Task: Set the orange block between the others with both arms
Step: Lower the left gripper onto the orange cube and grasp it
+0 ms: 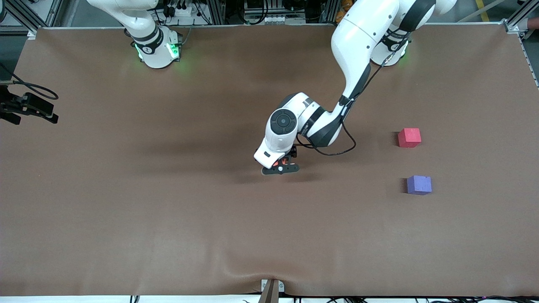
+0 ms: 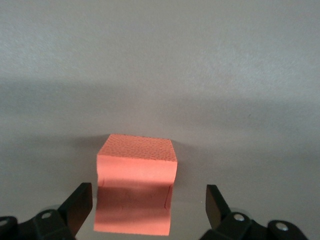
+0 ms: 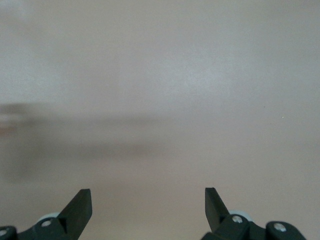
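Centrally, on brown table [image 1: 168,202] (matte): wide-open, empty left gripper [image 2: 148,205] straddling orange block [image 2: 136,185].

No text, label, brand, number or sign could be read anywhere in these views. A small dark mark on the right arm's base [image 1: 147,49] was too tiny to decipher.

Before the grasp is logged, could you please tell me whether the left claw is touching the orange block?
Apart. The left wrist view shows the left claw open around the orange block, with table visible between each finger and the block.
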### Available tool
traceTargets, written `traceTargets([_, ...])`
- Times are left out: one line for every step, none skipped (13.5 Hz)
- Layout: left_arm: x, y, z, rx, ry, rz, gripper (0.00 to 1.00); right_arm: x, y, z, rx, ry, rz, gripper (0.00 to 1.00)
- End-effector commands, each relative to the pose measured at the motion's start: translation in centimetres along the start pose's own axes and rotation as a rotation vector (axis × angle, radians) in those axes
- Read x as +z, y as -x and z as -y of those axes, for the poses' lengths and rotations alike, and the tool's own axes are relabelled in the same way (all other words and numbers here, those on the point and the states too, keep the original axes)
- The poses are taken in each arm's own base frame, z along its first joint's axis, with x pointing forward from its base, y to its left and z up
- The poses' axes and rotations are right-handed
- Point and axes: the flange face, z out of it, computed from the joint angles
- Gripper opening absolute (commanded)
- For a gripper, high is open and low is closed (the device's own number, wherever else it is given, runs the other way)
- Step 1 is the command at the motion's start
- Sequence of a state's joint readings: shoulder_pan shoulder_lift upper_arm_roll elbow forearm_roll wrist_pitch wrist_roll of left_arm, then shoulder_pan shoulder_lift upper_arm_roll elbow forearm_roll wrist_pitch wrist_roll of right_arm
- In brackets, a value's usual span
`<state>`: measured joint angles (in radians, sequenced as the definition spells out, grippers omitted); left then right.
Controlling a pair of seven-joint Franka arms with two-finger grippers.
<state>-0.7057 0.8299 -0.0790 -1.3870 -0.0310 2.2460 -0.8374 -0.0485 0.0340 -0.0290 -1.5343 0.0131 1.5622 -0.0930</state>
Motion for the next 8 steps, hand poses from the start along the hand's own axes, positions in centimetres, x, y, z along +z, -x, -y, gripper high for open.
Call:
traceTargets([0.38,0.05,-0.53,0.003,-0.006,-0.017,1.00,-0.31,-0.15,0.24,-0.003,-0.001,-0.009,1.00])
traceTargets([0.35,0.22,-0.64,0.014,-0.011,-0.023,1.00,-0.31,-0.15,0.24,-0.003,-0.001,-0.009,1.00])
traceTargets([0.33,0.00,-0.46,0.030,-0.022,-0.035,0.86,-0.24,-0.14,0.22,-0.002,-0.007,-0.008,1.00])
traceTargets([0.42,0.09,-0.46,0.045,-0.032,-0.041,0.47,-0.30,-0.13,0.26,-0.002,-0.010,-0.009,1.00])
traceTargets([0.32,0.02,-0.22,0.045,-0.037,-0.038,0.28,-0.32,-0.14,0.17,0.000,-0.010,-0.010,1.00])
traceTargets([0.30,-0.09,0.00,0.051,-0.042,-0.038,0.21,-0.30,-0.12,0.08,0.001,-0.010,-0.009,1.00])
traceTargets([0.35,-0.08,0.07,0.077,-0.052,-0.040,0.14,-0.30,-0.12,0.08,0.001,-0.010,-0.009,1.00])
traceTargets([0.25,-0.08,0.07,0.082,-0.053,-0.041,0.12,-0.22,-0.10,0.08,0.001,-0.011,-0.006,1.00])
